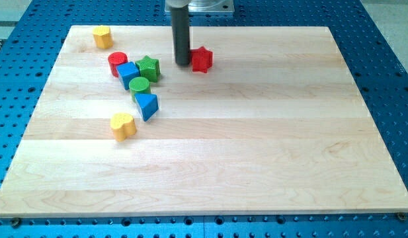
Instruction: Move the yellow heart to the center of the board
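Yellow heart (123,125) sits left of the board (256,172)'s centre; my tip (182,63) beside red star (202,59); no hand shows.

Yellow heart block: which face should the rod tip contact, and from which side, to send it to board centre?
No grip possible, only a push. Contact the yellow heart block on its face toward the view's left, pushing toward the view's right, since the wooden board's centre lies that way. My tip now sits beside the red star block, so route around the blue triangular block first.
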Controlling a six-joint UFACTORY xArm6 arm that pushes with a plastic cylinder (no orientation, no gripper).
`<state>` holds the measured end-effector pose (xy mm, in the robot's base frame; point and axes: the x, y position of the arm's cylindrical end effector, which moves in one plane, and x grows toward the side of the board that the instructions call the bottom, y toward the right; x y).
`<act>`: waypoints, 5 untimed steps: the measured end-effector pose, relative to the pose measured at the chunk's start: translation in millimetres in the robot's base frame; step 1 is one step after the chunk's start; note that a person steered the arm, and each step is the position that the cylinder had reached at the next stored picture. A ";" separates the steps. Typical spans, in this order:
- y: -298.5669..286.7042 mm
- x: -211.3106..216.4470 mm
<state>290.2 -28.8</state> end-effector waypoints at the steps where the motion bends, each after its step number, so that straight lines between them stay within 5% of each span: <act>1: 12.9 -44.0; 2: 64.1 16.3; 3: 0.6 71.8; 4: 42.0 169.6; 5: -29.9 250.7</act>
<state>540.9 -58.7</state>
